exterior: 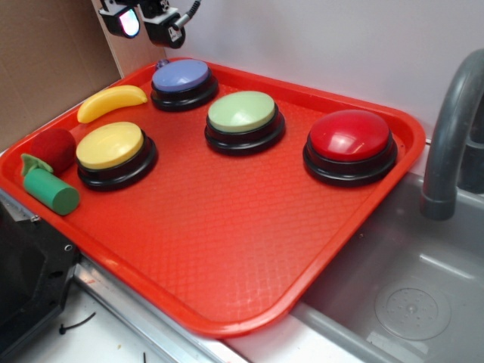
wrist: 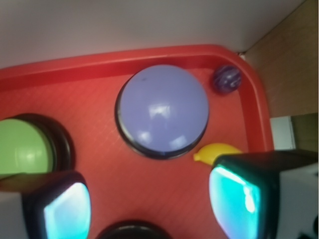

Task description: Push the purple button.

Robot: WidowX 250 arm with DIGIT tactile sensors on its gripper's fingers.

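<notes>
Periwinkle-capped and set on a black base, the round purple push button (exterior: 181,78) sits at the tray's far-left corner, about 11 o'clock from the tray's middle. In the wrist view its dome (wrist: 163,108) lies just ahead of the gripper (wrist: 149,204), whose two glowing pads (wrist: 67,211) stand spread apart with nothing between them. The exterior view shows the gripper (exterior: 145,21) hanging above the button, apart from it. A good press probably means centring over the dome, then descending straight. Risks are the small purple marbled ball (wrist: 228,78) at 11 o'clock, the yellow plastic banana (exterior: 112,102), and the pale green-capped button (exterior: 243,115) close by on the red plastic tray (exterior: 227,249).
</notes>
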